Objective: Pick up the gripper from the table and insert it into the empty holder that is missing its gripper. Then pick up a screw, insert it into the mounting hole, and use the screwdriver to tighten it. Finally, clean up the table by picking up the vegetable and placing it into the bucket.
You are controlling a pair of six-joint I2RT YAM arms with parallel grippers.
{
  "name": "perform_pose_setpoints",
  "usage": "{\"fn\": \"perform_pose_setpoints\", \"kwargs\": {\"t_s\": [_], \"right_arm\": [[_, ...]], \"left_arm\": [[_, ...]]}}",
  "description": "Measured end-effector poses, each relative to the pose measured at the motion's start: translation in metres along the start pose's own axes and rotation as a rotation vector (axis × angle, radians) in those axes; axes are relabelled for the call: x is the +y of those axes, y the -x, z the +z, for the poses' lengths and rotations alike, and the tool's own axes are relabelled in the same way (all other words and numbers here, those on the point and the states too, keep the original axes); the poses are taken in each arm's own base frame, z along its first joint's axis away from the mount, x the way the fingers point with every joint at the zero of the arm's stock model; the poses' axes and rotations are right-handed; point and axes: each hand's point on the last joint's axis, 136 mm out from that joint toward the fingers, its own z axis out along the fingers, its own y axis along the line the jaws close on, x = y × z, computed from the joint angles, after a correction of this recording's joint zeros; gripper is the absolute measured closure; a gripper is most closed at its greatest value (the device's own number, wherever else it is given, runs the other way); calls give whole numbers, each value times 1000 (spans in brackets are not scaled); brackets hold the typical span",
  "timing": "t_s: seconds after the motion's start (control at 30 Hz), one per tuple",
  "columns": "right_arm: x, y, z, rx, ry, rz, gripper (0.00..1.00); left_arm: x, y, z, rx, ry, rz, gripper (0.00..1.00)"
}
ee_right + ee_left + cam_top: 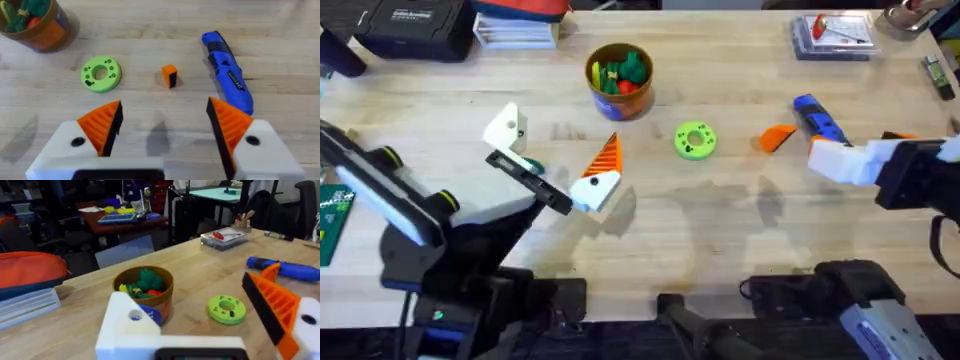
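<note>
A pale wooden worktop (pixel 720 230) carries the scene. The bucket (pixel 619 82) stands near its far edge, left of centre, with green toys (pixel 635 67) already inside (a red and a yellow one show too), while the teal-green vegetable still lies on the table by the left gripper. A lime-green disc (pixel 695 140) lies mid-table, a small orange piece (pixel 777 138) beside it, and the blue screwdriver (pixel 818 118) lies toward the right edge. The right gripper (pixel 162 131) hovers spread wide and empty near the screwdriver; the left gripper (pixel 560 170) is likewise spread apart, holding nothing.
</note>
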Motion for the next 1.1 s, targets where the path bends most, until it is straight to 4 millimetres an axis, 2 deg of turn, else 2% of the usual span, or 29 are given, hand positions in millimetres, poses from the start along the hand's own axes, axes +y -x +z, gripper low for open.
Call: {"fn": "perform_pose_setpoints", "kwargs": {"t_s": [0.13, 0.27, 0.33, 0.63, 1.1], "right_arm": [[0, 0, 0, 0, 0, 0, 8], [0, 0, 0, 0, 0, 0, 8], [0, 0, 0, 0, 0, 0, 8], [0, 0, 0, 0, 0, 0, 9], [0, 0, 0, 0, 0, 0, 8]], "left_arm": [[2, -21, 1, 42, -3, -38, 15], [0, -32, 0, 83, -13, -68, 15], [-3, -45, -2, 136, -24, -102, 15], [-11, -46, -2, 140, -72, -120, 15], [-12, -46, -2, 140, -76, -120, 15]]}}
